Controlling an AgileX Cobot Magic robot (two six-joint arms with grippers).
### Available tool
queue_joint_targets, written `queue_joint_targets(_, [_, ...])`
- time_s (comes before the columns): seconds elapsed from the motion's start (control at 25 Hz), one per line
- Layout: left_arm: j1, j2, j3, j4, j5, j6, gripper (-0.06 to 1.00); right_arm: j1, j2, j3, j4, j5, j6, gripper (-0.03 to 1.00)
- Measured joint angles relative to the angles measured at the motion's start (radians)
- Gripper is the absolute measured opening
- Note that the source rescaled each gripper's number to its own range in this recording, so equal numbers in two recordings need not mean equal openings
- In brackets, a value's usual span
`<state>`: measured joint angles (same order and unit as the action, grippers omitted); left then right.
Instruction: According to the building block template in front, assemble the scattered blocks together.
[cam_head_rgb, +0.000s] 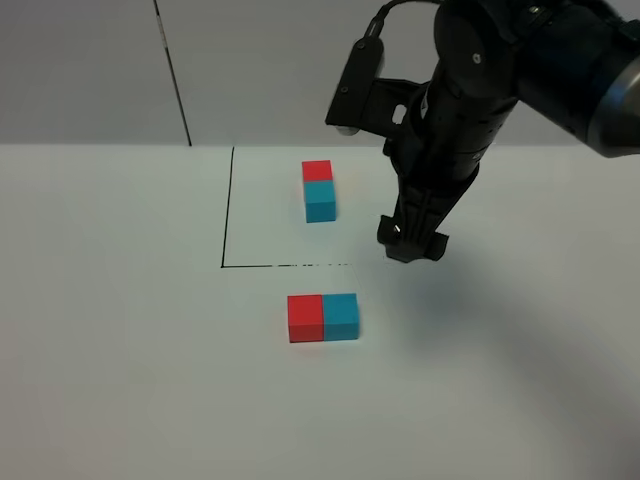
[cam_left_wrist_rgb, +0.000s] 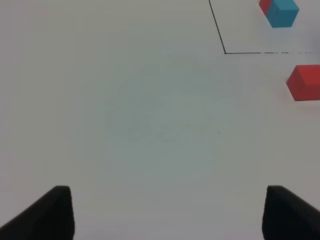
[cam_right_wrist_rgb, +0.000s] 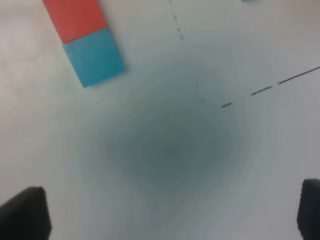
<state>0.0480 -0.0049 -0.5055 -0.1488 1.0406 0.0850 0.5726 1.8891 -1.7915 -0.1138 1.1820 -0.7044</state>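
Observation:
The building block template (cam_head_rgb: 319, 190) is a red cube joined to a cyan-blue cube inside thin black lines (cam_head_rgb: 224, 220). The scattered blocks lie in front of the frame, side by side and touching: red (cam_head_rgb: 304, 318) on the left, cyan-blue (cam_head_rgb: 341, 316) on the right. My right gripper (cam_head_rgb: 410, 244) hangs above the table to the right of the template, open and empty. Its wrist view shows the loose red (cam_right_wrist_rgb: 75, 17) and cyan-blue (cam_right_wrist_rgb: 95, 57) blocks away from the open gripper (cam_right_wrist_rgb: 170, 212). My left gripper (cam_left_wrist_rgb: 167, 214) is open and empty over bare table. Its view shows the loose red block (cam_left_wrist_rgb: 305, 82) and the template (cam_left_wrist_rgb: 281, 12).
The white table (cam_head_rgb: 120, 330) reaches a grey wall (cam_head_rgb: 90, 70) at the back, where a dark cable (cam_head_rgb: 172, 70) runs down. The frame's front line breaks into dashes (cam_right_wrist_rgb: 270, 87) near its right end. The right arm (cam_head_rgb: 520, 60) reaches in from the upper right.

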Motion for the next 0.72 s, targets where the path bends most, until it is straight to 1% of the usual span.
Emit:
queue_joint_targets(0.2, [0.0,0.0,0.0,0.0,0.0,0.0,0.67,0.013,0.01,0.0,0.025,-0.068,-0.057,1.0])
queue_joint_targets(0.44, [0.0,0.0,0.0,0.0,0.0,0.0,0.67,0.064,0.1,0.0,0.042,-0.148,-0.153,1.0])
queue_joint_targets(0.6, [0.0,0.0,0.0,0.0,0.0,0.0,0.67,0.095,0.195,-0.04,0.061,-0.147,-0.184,1.0])
queue_joint_targets(0.72, [0.0,0.0,0.0,0.0,0.0,0.0,0.67,0.109,0.279,-0.11,0.069,-0.111,-0.192,1.0])
